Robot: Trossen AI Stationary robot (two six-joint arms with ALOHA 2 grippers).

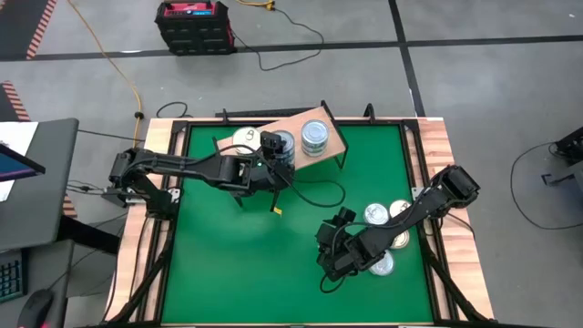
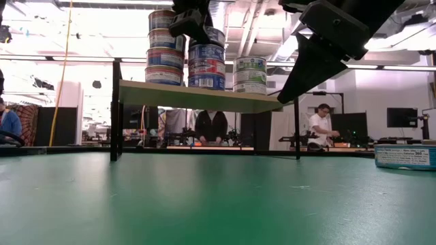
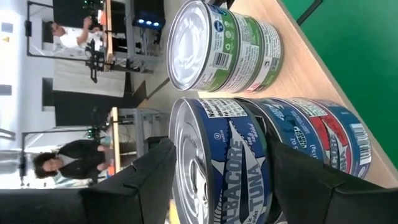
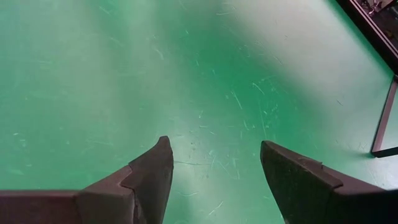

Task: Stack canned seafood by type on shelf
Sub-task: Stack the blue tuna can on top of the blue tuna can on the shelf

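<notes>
Left end effector (image 3: pixel 221 180) spread round blue tin stack (image 3: pixel 273 155), shelf (image 2: pixel 197 95) w/ 3 stacks, right end effector (image 4: pixel 214 165) spread

Shelf (image 1: pixel 323 117) at table's (image 1: pixel 228 273) far edge, tins (image 1: pixel 314 137) stacked on it; left gripper (image 1: pixel 276 150) over middle stack. Right gripper (image 1: pixel 330 260) beside loose tins (image 1: pixel 377 215).

Cans on and off the shelf
Three can stacks (image 2: pixel 204 64) stand on the shelf (image 1: pixel 305 137); loose cans (image 1: pixel 387 214) lie on the table (image 1: pixel 228 264), well right of the shelf.
</notes>
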